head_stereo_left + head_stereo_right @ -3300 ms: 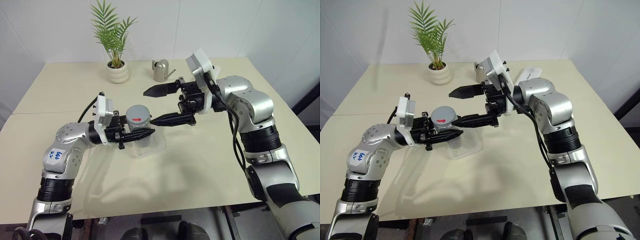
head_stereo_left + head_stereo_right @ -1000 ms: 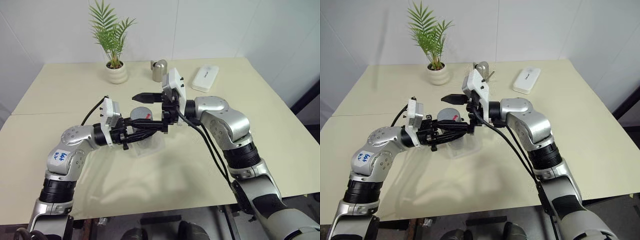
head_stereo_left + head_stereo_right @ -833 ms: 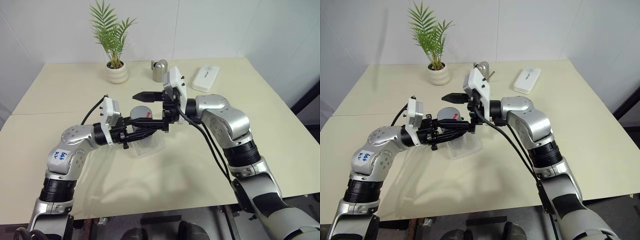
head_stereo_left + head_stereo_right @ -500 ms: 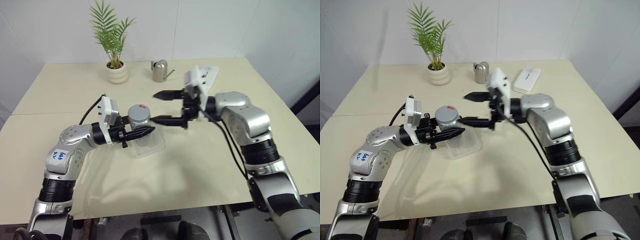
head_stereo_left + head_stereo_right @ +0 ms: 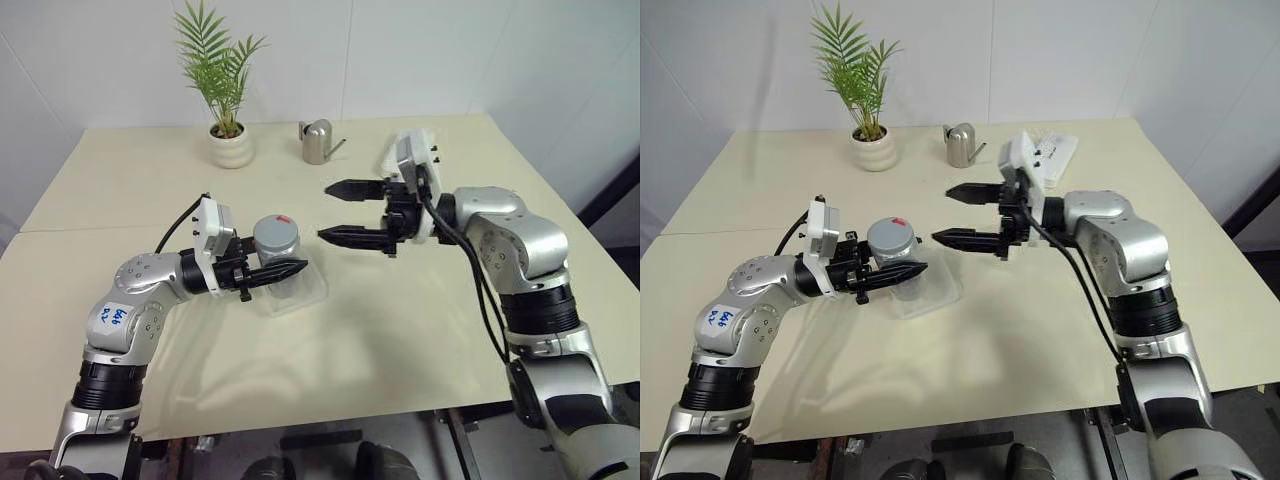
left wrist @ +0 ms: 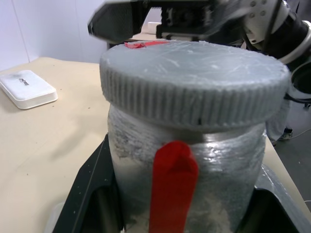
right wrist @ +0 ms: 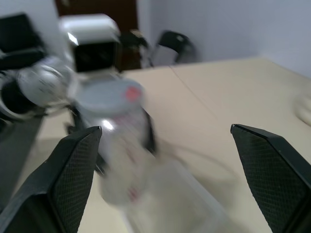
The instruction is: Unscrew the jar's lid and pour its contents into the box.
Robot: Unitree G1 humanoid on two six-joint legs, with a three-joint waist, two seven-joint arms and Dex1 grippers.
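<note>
My left gripper [image 5: 287, 258] is shut on the jar [image 5: 277, 254], a small pale jar with a red mark, and holds it upright just above the box [image 5: 303, 291]. The box is a clear shallow tray on the table. The grey ribbed lid [image 6: 193, 81] sits on the jar, with a red patch on top. My right gripper [image 5: 336, 211] hangs open to the right of the jar, level with the lid and clear of it, its fingers [image 7: 72, 171] pointing at the jar. The contents cannot be made out through the jar's wall.
At the back of the table stand a white plant pot [image 5: 231, 146] with a green palm and a silver watering can [image 5: 318, 142]. A white case [image 5: 1060, 148] lies behind my right wrist. The cream table [image 5: 330, 340] has free room at front and right.
My right gripper, which straddled the lid a second ago, has drawn back to the right with its fingers still open. The jar stays in my left gripper over the box.
</note>
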